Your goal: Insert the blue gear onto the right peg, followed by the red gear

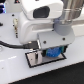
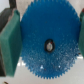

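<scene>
Seen in the exterior view from its left to its right: a black cable (image 1: 10, 46) trails across the white table (image 1: 10, 70) toward the arm (image 1: 42, 20), whose white body fills the upper middle of the frame. Below it the gripper (image 1: 51, 51) hangs low over the grey, black-bordered plate (image 1: 34, 60), closed on the blue gear (image 1: 52, 53), which sits between the fingers just above the plate's far end toward the exterior view's right. The right-hand peg is hidden behind the hand and the gear, but the other stands in plain view on the plate's left part, so the right-hand one lies beneath. No red gear shows in either view.

The wrist view looks straight down the gear's face. A green pad (image 2: 10, 42) presses the toothed rim on one side, and the edge of a second pad (image 2: 81, 45) meets it on the opposite side, so the disc is pinched across its width and held flat. That grip keeps the centre hole (image 2: 49, 46) clear and square to the plate, which is what a vertical pin needs. Something dark shows within the hole; whether it is the peg's tip or only shadow is too blurred to say.

By this reading the blue gear is being brought down on the peg and is not yet released; the red gear's turn is still to come.
</scene>
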